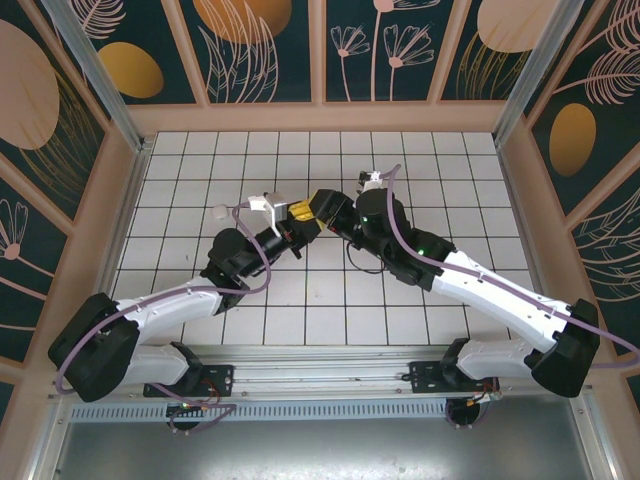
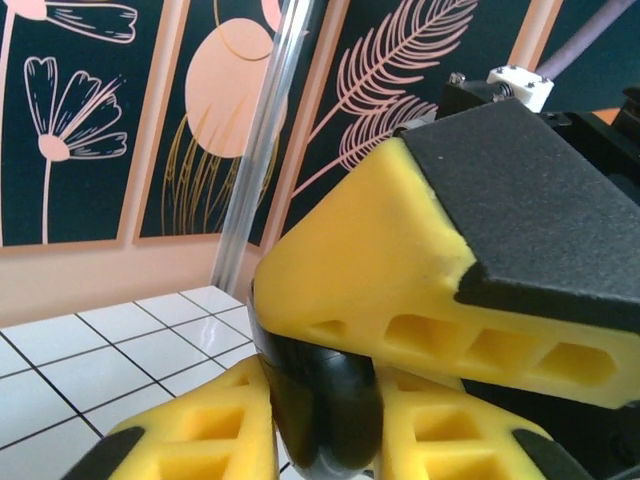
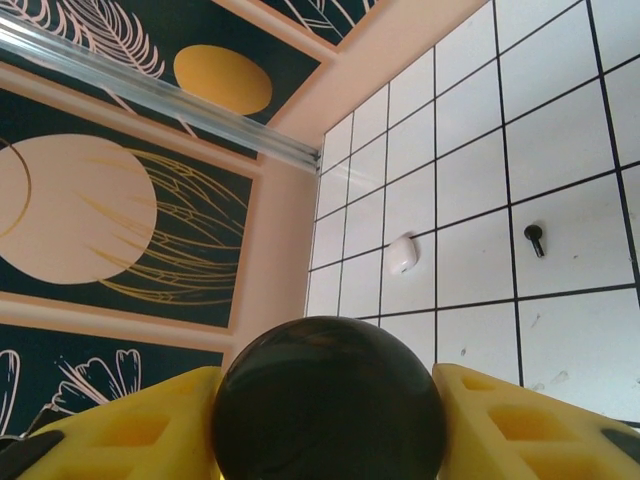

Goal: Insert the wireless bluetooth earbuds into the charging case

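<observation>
My left jaws are closed on the black charging case (image 2: pixel 322 410), over the middle of the bench (image 3: pixel 470 120). My right jaws are letting go of the same case from the other side. On the tiles lie a white earbud (image 3: pixel 402 253) case and, right of it, a black earbud (image 3: pixel 534 238), apart from each other.

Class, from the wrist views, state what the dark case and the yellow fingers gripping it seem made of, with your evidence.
Charging case: probably hard plastic, smooth and glossy, since its edge carries pale reflections. Fingers: seemingly matte yellow foam or soft printed plastic, given the grainy surface and hollow cells.
</observation>
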`<state>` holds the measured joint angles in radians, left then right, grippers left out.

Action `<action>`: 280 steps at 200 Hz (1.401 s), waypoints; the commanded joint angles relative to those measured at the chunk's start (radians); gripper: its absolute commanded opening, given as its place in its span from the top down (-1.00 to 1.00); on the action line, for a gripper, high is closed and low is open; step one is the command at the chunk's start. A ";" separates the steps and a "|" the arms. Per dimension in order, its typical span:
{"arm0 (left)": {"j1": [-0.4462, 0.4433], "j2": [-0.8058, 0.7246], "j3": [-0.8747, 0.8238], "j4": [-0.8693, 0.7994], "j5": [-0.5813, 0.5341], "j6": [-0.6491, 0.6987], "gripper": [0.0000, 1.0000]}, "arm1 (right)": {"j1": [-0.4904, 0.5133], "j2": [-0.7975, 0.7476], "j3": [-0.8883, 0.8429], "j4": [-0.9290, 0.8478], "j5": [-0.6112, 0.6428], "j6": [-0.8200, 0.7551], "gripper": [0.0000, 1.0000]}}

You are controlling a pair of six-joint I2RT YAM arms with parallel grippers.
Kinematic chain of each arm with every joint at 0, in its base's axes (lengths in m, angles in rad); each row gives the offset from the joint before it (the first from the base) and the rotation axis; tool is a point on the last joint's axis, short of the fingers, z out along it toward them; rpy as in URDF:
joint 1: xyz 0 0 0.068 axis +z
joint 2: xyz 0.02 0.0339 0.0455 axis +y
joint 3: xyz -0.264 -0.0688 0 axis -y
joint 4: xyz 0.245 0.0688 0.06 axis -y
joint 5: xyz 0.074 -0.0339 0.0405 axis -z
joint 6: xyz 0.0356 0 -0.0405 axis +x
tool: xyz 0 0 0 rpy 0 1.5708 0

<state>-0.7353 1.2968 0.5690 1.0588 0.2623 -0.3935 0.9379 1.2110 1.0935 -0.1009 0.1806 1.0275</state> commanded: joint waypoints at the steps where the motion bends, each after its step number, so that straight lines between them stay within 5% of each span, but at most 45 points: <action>1: 0.002 -0.021 0.039 0.006 -0.008 0.008 0.74 | 0.019 -0.048 0.000 -0.002 -0.006 -0.051 -0.10; 54: 0.035 -0.154 0.059 -0.196 0.096 -0.009 0.93 | -0.011 -0.241 0.007 -0.079 0.027 -0.283 -0.40; 90: 0.075 -0.171 0.088 -0.165 0.304 -0.162 0.93 | -0.140 -0.379 -0.096 0.045 -0.249 -0.367 -0.31; 132: 0.079 -0.145 0.127 -0.048 0.461 -0.338 0.92 | -0.200 -0.348 -0.072 0.060 -0.491 -0.435 -0.33; 184: 0.079 -0.137 0.143 0.064 0.528 -0.454 0.94 | -0.213 -0.259 -0.052 0.089 -0.640 -0.470 -0.21; 280: 0.079 -0.123 0.123 0.119 0.570 -0.502 0.98 | -0.217 -0.224 -0.122 0.261 -0.795 -0.412 0.30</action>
<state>-0.6525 1.1786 0.6788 1.0992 0.7864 -0.8715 0.7261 0.9810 0.9928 0.1078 -0.5617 0.6083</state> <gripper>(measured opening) 0.172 0.364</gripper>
